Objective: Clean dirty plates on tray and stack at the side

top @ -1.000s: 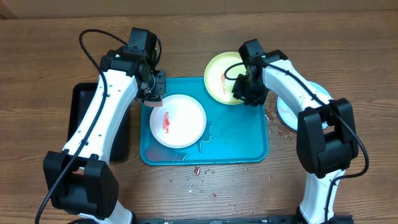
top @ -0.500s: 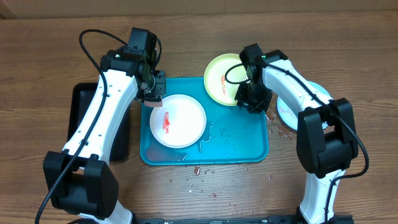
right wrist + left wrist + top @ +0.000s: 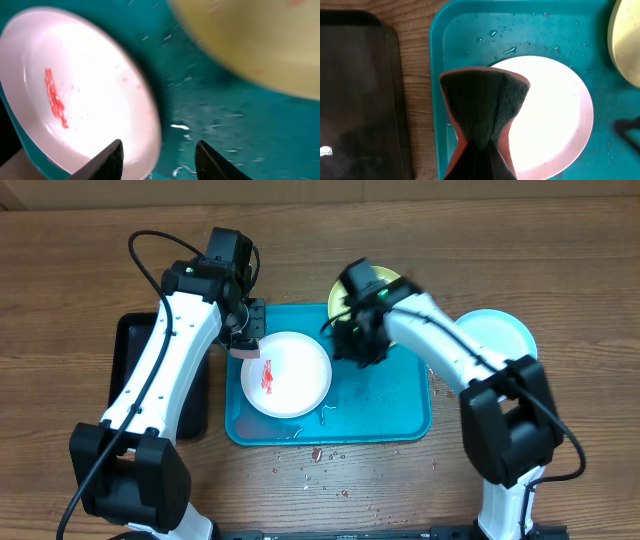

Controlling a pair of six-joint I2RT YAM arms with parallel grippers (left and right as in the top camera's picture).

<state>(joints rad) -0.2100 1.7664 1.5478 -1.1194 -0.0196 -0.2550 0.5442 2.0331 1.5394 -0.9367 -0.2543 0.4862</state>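
The white/pinkish plate (image 3: 290, 375) with a red sauce smear (image 3: 268, 377) lies at the left of the turquoise tray (image 3: 390, 405). My left gripper (image 3: 247, 340) is shut on an orange sponge with a dark scrub face (image 3: 484, 102), held over the plate's left rim (image 3: 560, 115). My right gripper (image 3: 354, 348) is open and empty over the tray, just right of the white plate (image 3: 75, 85); its fingers (image 3: 111, 159) straddle the plate's edge. The yellow-green plate (image 3: 342, 295) sits at the tray's back edge, partly hidden by the right arm. The light-blue-rimmed plate (image 3: 497, 333) lies on the table to the right.
A black tray (image 3: 128, 365) lies left of the turquoise tray, and shows in the left wrist view (image 3: 360, 90). Water drops wet the tray floor (image 3: 215, 120). Red crumbs (image 3: 318, 453) are scattered on the wood in front of the tray.
My right arm has swung left from the yellow-green plate's right side to the gap beside the white plate, uncovering the light-blue plate. The left arm has stayed put.
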